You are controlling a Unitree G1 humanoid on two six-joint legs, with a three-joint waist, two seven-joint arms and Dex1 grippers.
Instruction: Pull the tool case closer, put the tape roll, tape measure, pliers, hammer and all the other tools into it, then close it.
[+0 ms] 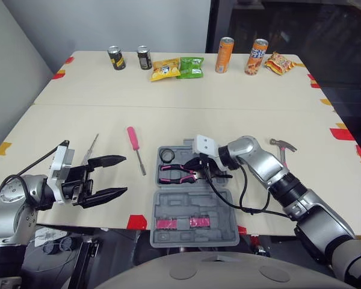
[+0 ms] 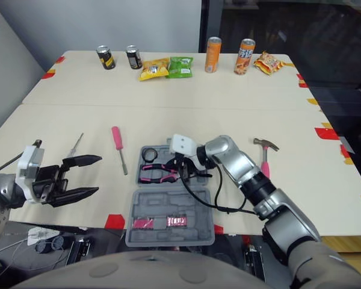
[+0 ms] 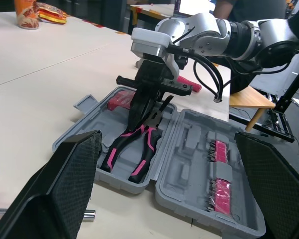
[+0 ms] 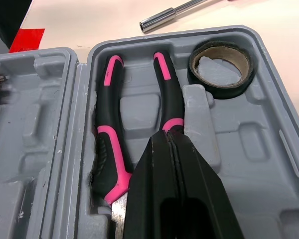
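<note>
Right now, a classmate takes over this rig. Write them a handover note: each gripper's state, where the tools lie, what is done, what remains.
Left gripper: open, hovering above the table, left of the tool case.
Right gripper: shut, tips at the head of the pliers, inside the case.
Done: case open at the near table edge; pliers and tape roll lie in it.
Left: hammer on the table right of the case, screwdriver and thin metal tool to its left; then close it.
</note>
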